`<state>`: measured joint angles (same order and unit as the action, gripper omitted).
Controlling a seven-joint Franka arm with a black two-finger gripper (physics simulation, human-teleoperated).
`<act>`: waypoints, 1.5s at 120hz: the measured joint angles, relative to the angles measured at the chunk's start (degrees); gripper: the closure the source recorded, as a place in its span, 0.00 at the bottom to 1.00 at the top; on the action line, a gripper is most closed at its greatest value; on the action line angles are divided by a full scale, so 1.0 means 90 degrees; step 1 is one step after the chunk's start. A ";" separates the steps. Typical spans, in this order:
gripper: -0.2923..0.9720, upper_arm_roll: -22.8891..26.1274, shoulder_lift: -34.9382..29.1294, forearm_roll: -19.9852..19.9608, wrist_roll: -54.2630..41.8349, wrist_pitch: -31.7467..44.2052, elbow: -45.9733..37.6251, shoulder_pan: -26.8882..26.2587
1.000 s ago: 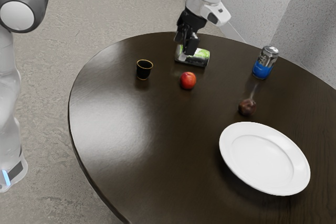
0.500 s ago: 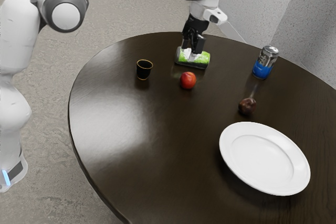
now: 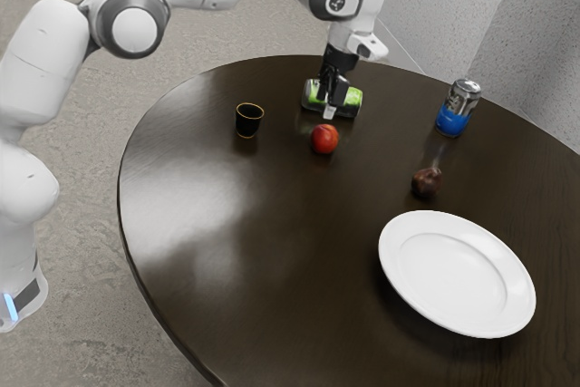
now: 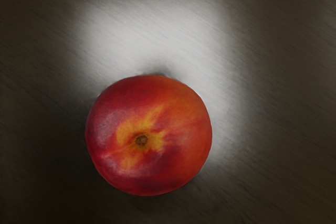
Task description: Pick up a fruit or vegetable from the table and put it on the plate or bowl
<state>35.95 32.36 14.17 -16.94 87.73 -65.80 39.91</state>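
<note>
Pincer: our pincer [image 3: 329, 111] hangs low over the tabletop [image 3: 227, 224], in front of a lying green can [image 3: 350, 97]; we cannot tell whether it is released or clenched.
Fruit: the red peach [image 3: 324, 138] sits on the tabletop just below the pincer and apart from it.
Bearing: in the wrist view the peach [image 4: 148, 135] lies almost straight beneath our hand, stem end up.
Axis: round, so we judge any closing direction will serve.
Plate: the white plate [image 3: 456, 274] lies well apart, toward the exterior view's right.
</note>
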 joint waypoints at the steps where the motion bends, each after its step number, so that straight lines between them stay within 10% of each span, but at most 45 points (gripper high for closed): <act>1: 0.23 -0.0002 0.0007 0.0004 -0.0011 0.0006 0.0002 0.0000; 70: 0.23 -0.0075 0.0607 -0.0033 -0.0321 0.0990 -0.0522 -0.0066; 111: 0.53 -0.0076 -0.0039 0.0104 -0.0141 0.1092 -0.0740 -0.0152; 143: 0.50 0.0009 -0.0903 0.0702 0.0078 0.0229 -0.0199 -0.2011; 180: 0.50 0.2875 0.0472 0.2528 0.0566 -0.0216 0.0341 -0.2134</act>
<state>61.82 36.61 36.92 -11.84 85.78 -62.73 20.70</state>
